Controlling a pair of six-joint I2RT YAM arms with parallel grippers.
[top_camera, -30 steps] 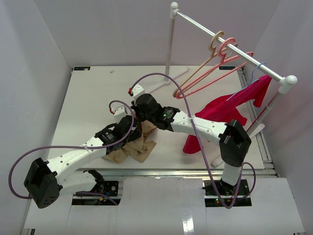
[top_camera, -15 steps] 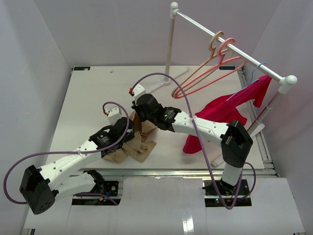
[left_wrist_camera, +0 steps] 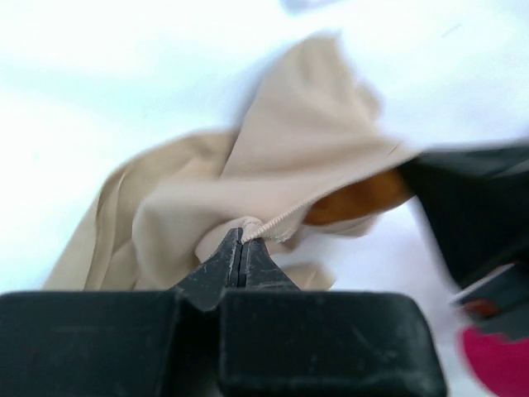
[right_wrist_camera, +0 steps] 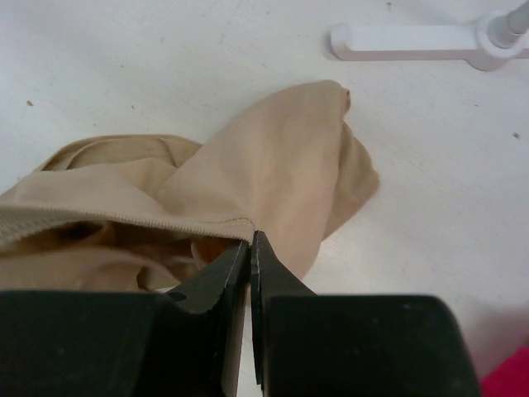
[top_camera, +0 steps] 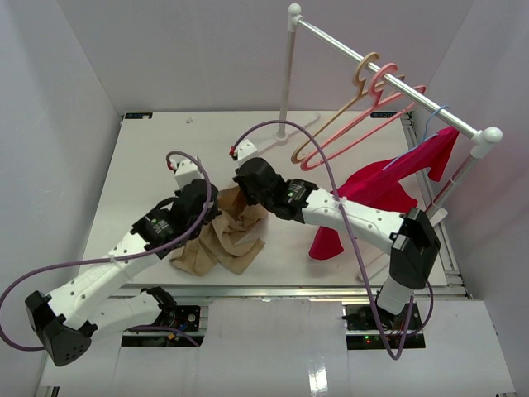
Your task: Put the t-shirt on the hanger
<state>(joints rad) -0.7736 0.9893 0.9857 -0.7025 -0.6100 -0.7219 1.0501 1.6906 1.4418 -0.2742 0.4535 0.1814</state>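
Observation:
The tan t-shirt (top_camera: 221, 241) lies bunched on the white table (top_camera: 140, 165), with one edge lifted between the two grippers. My left gripper (top_camera: 208, 207) is shut on its stitched hem (left_wrist_camera: 273, 225), fingertips pressed together (left_wrist_camera: 241, 237). My right gripper (top_camera: 241, 197) is shut on another part of the hem (right_wrist_camera: 207, 222), tips meeting at the cloth (right_wrist_camera: 250, 241). The t-shirt (right_wrist_camera: 273, 165) drapes away from both. The pink hanger (top_camera: 361, 132) hangs on the rail at the back right, well apart from both grippers.
A peach hanger (top_camera: 331, 122) hangs beside the pink one on the white rack's rail (top_camera: 388, 78). A magenta garment (top_camera: 372, 188) on a thin blue hanger (top_camera: 431, 122) hangs at the right. A rack foot (right_wrist_camera: 413, 41) lies just beyond the shirt.

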